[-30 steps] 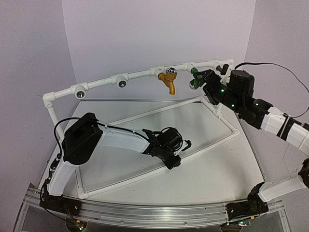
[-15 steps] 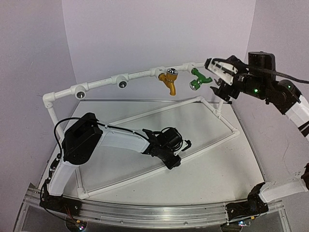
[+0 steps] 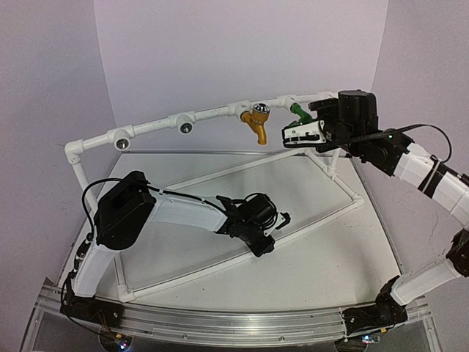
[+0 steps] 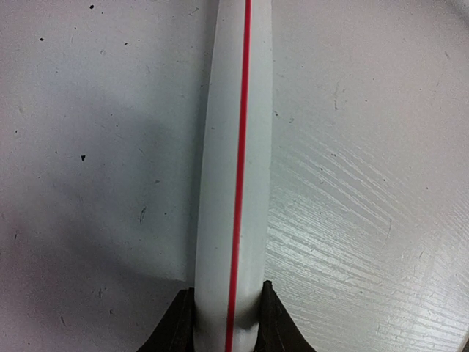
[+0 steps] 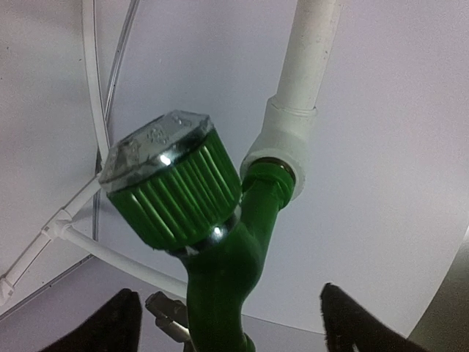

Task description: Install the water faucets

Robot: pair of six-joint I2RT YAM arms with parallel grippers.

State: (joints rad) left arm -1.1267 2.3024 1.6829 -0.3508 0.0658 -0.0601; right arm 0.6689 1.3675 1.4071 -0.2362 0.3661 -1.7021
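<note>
Well, R jaws open round green faucet [image 5: 220,257].

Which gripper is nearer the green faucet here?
Right. The right gripper straddles the green faucet, fingers open on either side without touching it. The left gripper is far off, clamped on a lower pipe of the frame.

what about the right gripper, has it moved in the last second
Yes. The right gripper pulled back rightward from the green faucet, then came back left; its open jaws now flank the green faucet.
</note>
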